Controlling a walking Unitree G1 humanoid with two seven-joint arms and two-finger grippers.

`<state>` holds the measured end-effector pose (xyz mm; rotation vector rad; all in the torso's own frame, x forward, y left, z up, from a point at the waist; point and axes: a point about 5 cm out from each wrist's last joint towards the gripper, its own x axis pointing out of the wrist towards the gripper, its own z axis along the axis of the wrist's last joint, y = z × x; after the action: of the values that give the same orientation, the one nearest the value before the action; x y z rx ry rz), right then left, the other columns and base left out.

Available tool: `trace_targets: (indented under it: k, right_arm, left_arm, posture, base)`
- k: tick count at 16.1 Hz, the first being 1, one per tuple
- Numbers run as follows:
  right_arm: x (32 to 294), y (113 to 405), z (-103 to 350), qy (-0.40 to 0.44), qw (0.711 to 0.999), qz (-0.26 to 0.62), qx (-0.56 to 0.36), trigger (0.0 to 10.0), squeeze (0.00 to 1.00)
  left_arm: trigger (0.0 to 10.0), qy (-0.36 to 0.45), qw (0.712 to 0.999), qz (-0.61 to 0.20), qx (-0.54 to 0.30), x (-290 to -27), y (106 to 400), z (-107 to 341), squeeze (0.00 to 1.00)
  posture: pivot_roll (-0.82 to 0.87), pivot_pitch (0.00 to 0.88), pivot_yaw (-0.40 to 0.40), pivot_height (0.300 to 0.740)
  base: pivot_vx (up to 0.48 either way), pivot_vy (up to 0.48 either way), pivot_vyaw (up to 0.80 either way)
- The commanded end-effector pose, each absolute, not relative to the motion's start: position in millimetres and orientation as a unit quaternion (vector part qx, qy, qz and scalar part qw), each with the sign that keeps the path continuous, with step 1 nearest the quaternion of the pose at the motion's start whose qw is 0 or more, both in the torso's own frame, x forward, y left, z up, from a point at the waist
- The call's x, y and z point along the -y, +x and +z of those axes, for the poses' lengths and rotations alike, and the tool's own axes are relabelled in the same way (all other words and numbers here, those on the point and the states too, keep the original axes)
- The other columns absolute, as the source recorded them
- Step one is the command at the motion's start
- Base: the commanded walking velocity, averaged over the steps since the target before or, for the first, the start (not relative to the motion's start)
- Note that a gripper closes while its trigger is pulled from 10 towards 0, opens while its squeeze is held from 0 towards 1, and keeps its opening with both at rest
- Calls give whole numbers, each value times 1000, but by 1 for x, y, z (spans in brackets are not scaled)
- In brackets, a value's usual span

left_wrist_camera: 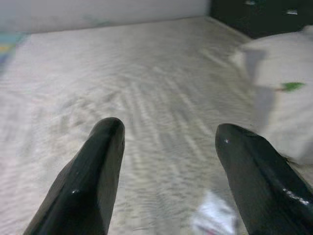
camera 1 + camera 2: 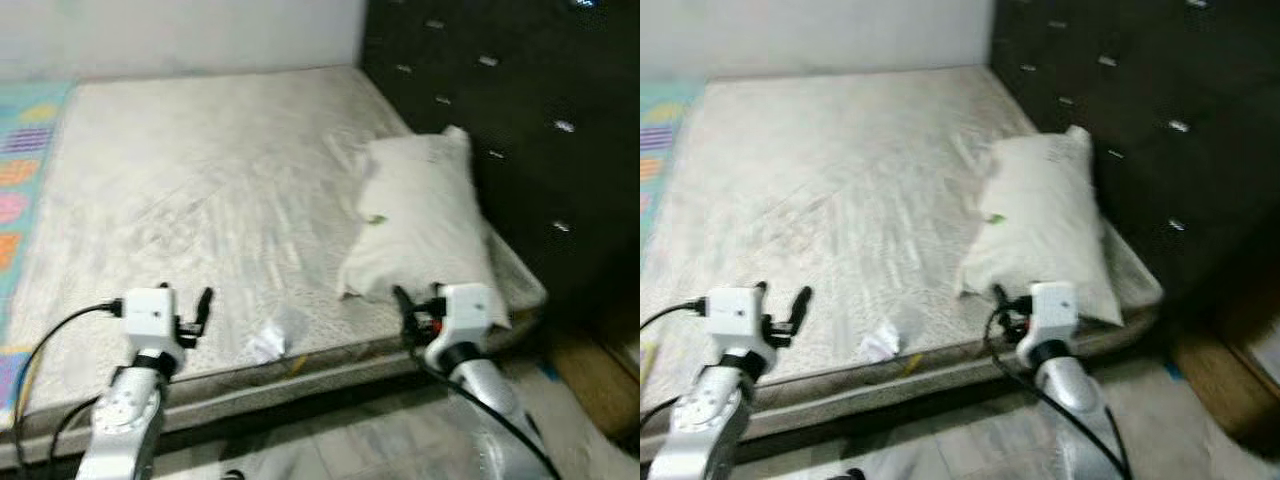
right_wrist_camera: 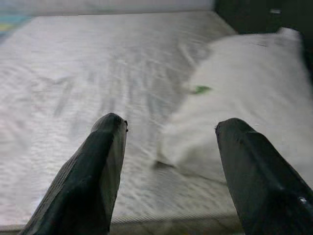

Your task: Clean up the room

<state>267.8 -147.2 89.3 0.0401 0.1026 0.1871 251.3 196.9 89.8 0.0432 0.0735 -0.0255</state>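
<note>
Nearest you: both pincers hang at the bed's (image 2: 300, 375) near edge, over the floor (image 2: 340, 450). L pincer (image 2: 203, 310) is spread wide, nothing in it; R pincer (image 2: 402, 305) likewise spread and empty.

Just past the edge, a crumpled scrap of paper (image 2: 266, 343) lies on the mattress, between the two arms. It sits ahead and to the R of the L pincer and looks a bit closer to that one, so L arm seems the better pick, w/ a short reach inward.

Further on, the pillow (image 2: 420, 215) lies lengthwise away from you along the dark headboard (image 2: 520, 130), its near end a clear gap ahead of the R pincer. A small green bit (image 2: 376, 219) sits on it.
</note>
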Motion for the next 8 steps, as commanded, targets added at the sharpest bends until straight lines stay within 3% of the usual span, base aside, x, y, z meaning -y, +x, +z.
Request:
trace_targets:
  k: [1, 6, 8]
  right_arm:
    - [156, 266, 88, 16, 995, 83, -56, 10000, 0]
    - [156, 267, 89, 16, 995, 82, -55, 10000, 0]
    - [156, 267, 89, 17, 995, 81, -53, 10000, 0]
  left_arm:
    - [10000, 17, 999, -24, -39, -192, 251, 89, 0]
    - [10000, 18, 999, -23, -39, -192, 252, 89, 0]
    - [10000, 18, 999, -22, -39, -192, 252, 89, 0]
  posture:
    - [-77, 115, -69, 740]
    - [-79, 120, -69, 740]
    - [-79, 120, -69, 740]
  base:
    - [0, 0, 800]
    - [0, 0, 795]
    - [0, 0, 0]
